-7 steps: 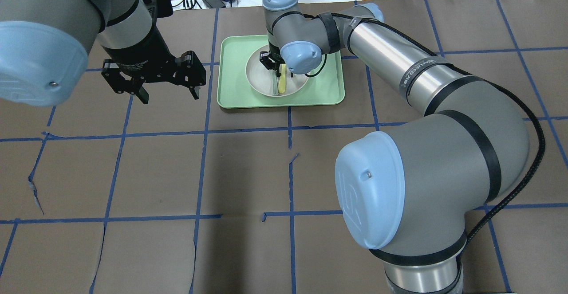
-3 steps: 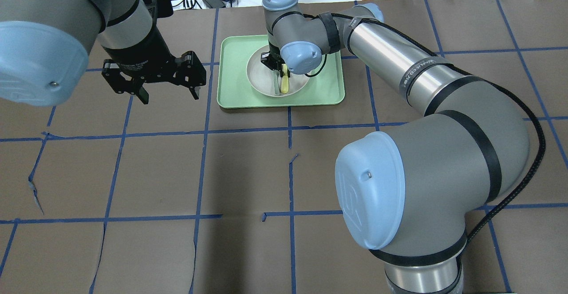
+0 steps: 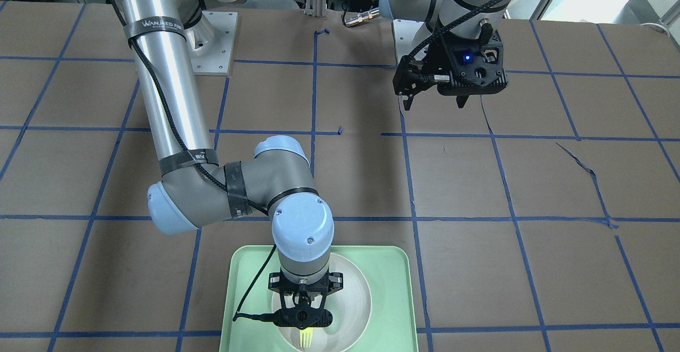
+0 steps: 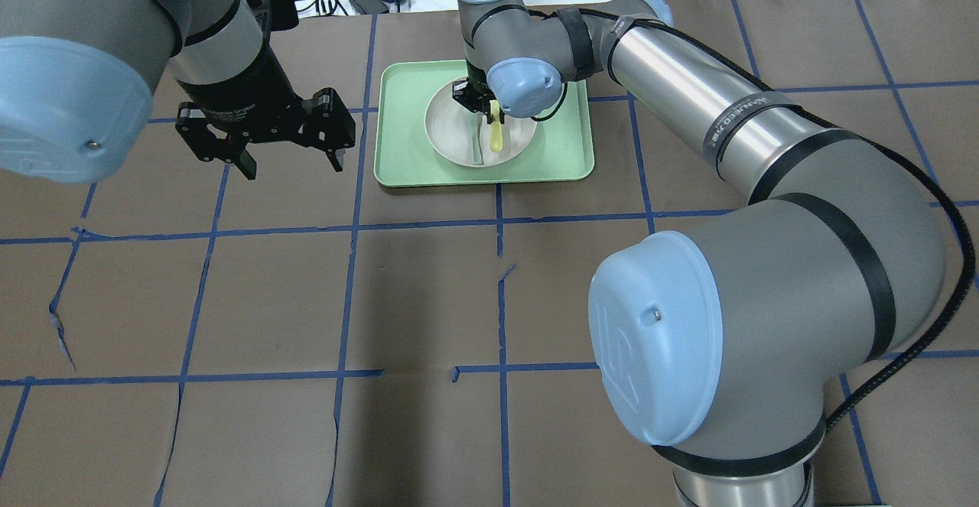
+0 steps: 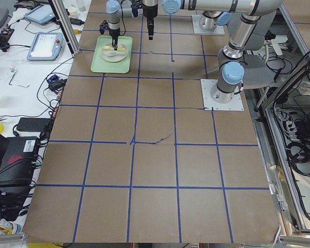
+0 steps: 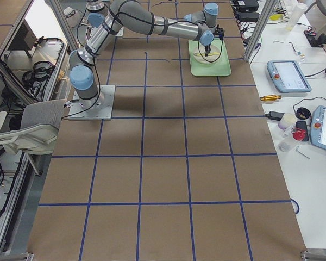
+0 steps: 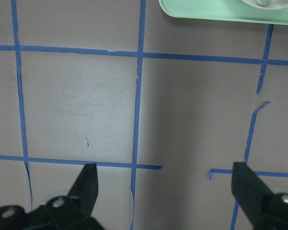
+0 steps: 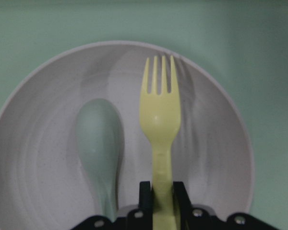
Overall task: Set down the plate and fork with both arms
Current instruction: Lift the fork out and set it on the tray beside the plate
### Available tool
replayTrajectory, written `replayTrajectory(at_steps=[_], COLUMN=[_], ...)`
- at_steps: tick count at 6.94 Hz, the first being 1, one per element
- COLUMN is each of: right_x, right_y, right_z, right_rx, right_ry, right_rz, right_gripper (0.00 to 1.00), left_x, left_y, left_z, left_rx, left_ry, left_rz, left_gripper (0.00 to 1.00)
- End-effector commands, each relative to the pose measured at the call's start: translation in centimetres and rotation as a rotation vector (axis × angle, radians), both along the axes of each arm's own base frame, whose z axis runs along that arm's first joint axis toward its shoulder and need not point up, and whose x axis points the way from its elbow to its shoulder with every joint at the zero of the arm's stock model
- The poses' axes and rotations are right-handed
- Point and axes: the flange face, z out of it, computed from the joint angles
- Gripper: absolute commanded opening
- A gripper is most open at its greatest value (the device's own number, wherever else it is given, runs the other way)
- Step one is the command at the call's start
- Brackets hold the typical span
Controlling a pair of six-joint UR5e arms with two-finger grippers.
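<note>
Your right fingers [image 8: 145,199] pinch fork [image 8: 159,115] high on handle. Tines point straight out ahead of them, over plate [image 8: 216,158]. Fork shadow falls on plate floor; whether tines touch it, you cannot tell. Grey-green spoon [image 8: 100,143] lies in plate just beside fork, parallel, handle running back under fingers. Plate sits on green tray [image 4: 398,140], directly below right fingers. Your left fingers [image 7: 86,184] are spread wide, gripping nothing, hovering over bare brown surface [image 7: 192,110]. Tray edge shows well ahead of them.
</note>
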Motion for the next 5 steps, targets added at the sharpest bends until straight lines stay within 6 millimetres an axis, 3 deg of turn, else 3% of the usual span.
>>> replayTrajectory(at_steps=[1,2,4,5], right_x=[-7.7,-9.3,-9.4,-9.4], right_y=[-1.0,-0.3,-0.2,-0.3], right_z=[2.5,0.2,-3.5,-4.3], right_rx=[0.003,0.019,0.033,0.025], right_ry=[0.009,0.014,0.013,0.012], right_rz=[0.071,0.08,0.077,0.077], right_gripper=[0.0,0.0,0.0,0.02], left_x=[0.0,0.0,0.0,0.0], left_y=[0.0,-0.1,-0.1,-0.1], left_z=[-0.2,-0.4,-0.5,-0.5], left_rx=[0.003,0.007,0.01,0.01], left_ry=[0.0,0.001,0.001,0.001], left_rz=[0.0,0.0,0.002,0.002], left_gripper=[1.0,1.0,1.0,1.0])
